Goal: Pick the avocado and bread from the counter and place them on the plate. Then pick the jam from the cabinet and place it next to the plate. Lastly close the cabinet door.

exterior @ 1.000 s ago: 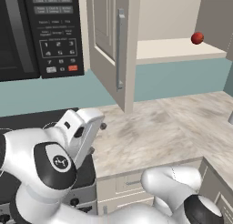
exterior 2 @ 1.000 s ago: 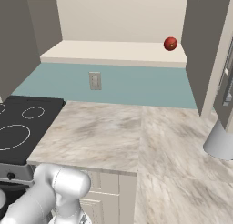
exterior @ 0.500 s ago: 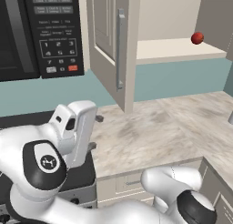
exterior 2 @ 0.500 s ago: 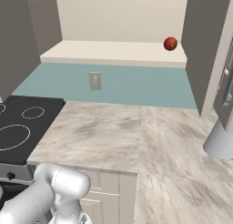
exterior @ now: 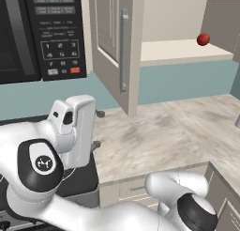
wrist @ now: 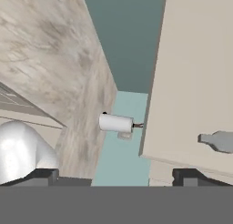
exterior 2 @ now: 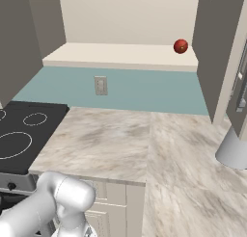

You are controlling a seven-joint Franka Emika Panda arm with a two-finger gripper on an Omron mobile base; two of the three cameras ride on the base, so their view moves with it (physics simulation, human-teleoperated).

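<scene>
Leftward first: one black microwave (exterior: pixel 42 33), mounted above one dark stove (exterior 2: pixel 24 135), likely so that the cooking zone stays stacked in one column; beside it, one cabinet door (exterior: pixel 112 42), swung out toward the room on its hinge, with one long silver handle (exterior: pixel 123 51) facing the robot, probably left ajar so the shelf can be reached; closing it looks like the last step, not yet done. Further right, inside the cabinet (exterior: pixel 187 19), one jam (exterior: pixel 203 39), red and round, resting upright near the right end of the pale shelf, well apart from the door and high above the counter (exterior: pixel 178 131); seen again from the other side as jam (exterior 2: pixel 181 46), close to the shelf's front edge, so within a straight reach. Below on the teal wall, one outlet (exterior 2: pixel 100 85); at far right, one grey rounded object (exterior 2: pixel 234 151) standing on the marble. Through the hand's camera, gripper (wrist: pixel 120 176) spread wide, two dark fingertips (wrist: pixel 41 175) far apart with nothing pinched between them; pointed along the counter's back edge toward one white paper roll (wrist: pixel 116 123) on the wall.
</scene>
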